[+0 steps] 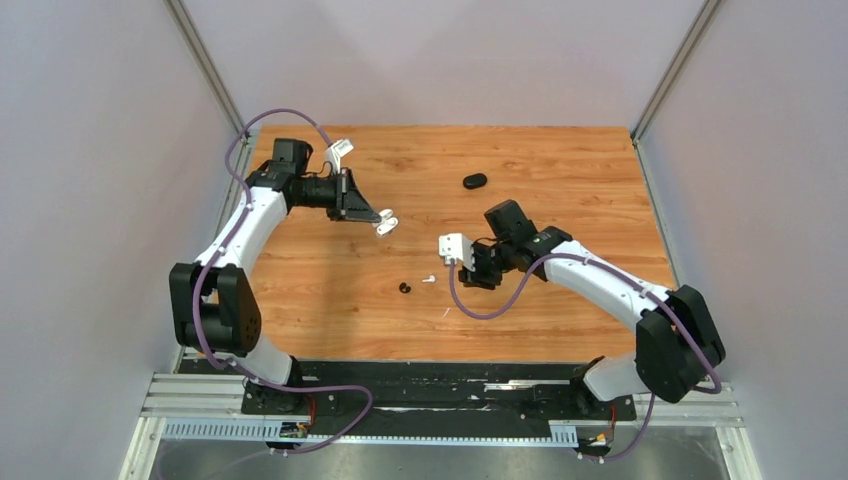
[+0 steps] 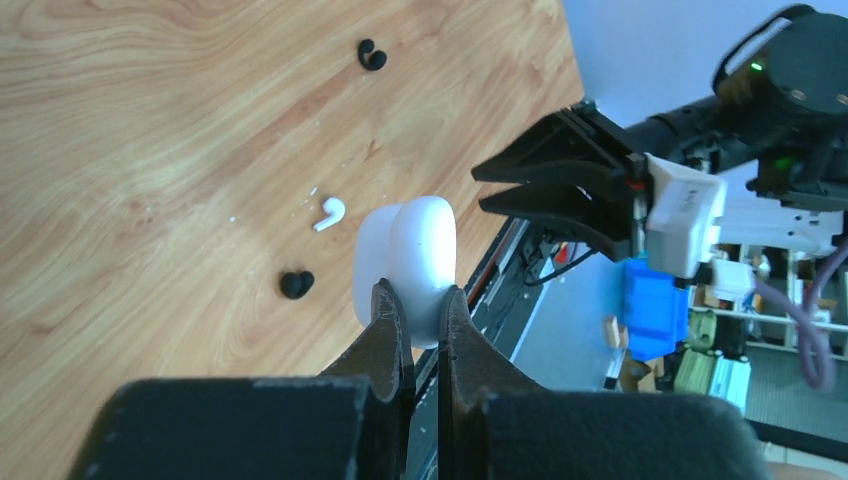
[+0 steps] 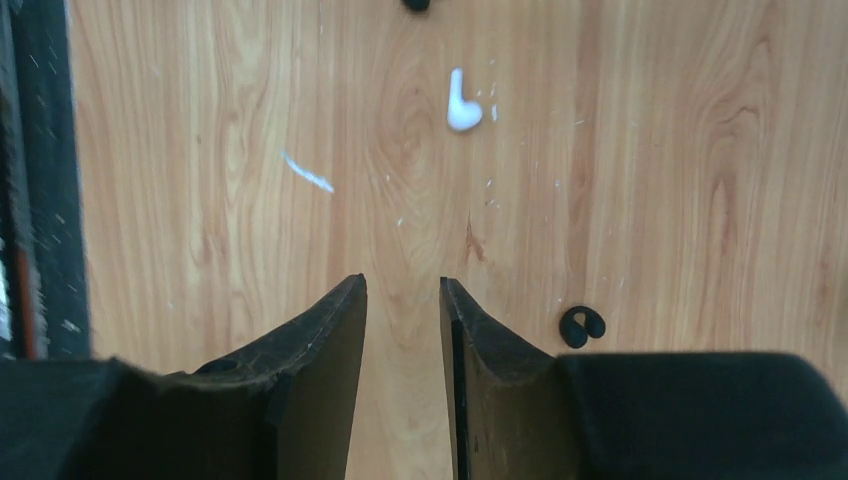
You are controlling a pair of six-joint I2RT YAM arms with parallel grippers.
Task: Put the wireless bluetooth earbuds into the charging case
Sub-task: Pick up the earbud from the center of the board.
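Left gripper [image 2: 421, 296]: fingers pinched almost together on one edge of the white case [image 2: 425, 240], which was held off the table [image 1: 560, 160]. The case was smooth, glossy plastic. It showed as two rounded lobes side by side, apparently hinged open. Its inside faced the top external view, but its contents could not be told.

Right gripper [image 3: 403, 285]: fingers parted by a narrow gap with nothing between them, poised over bare wood.
- White earbud [image 3: 462, 105]: lay flat ahead of the right fingertips, well apart from them. It was glossy, with a short stem.
- Black earbud A [image 3: 580, 325]: lay on the table near one right finger, not touching it. It was a small, curled, matte shape.
- Black earbud B [image 3: 415, 3]: lay past the white earbud and near it, cut off by the frame edge of the right wrist view.

Black oval case [image 1: 474, 181]: sat on the far part of the table, well apart from both grippers. Whether its lid was open could not be told.

The table had a wood-grain surface with a short white streak [image 3: 308, 172].
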